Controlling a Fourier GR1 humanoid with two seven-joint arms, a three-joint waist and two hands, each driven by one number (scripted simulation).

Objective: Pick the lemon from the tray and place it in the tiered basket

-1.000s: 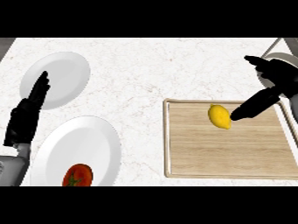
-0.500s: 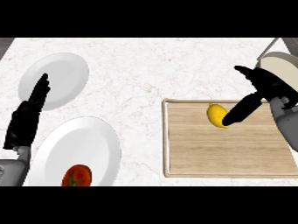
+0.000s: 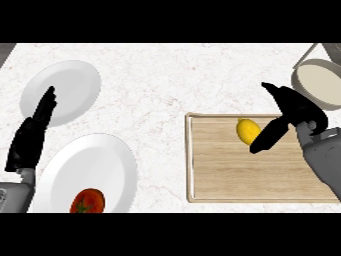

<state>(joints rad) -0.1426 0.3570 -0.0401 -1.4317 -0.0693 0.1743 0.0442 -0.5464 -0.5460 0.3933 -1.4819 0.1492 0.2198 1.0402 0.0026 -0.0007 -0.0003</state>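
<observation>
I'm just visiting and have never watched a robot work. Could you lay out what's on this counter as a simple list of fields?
counter: pale marbled top
tray: wooden, at the right
lemon: yellow, lying on the tray near its top edge
right hand: over the tray, fingers beside the lemon's right side, not closed on it
left hand: at the left, open, fingers straight, resting
far plate: white, upper left, bare
near plate: white, lower left
tomato: red, on the near plate
tiered basket: round, upper right corner
</observation>
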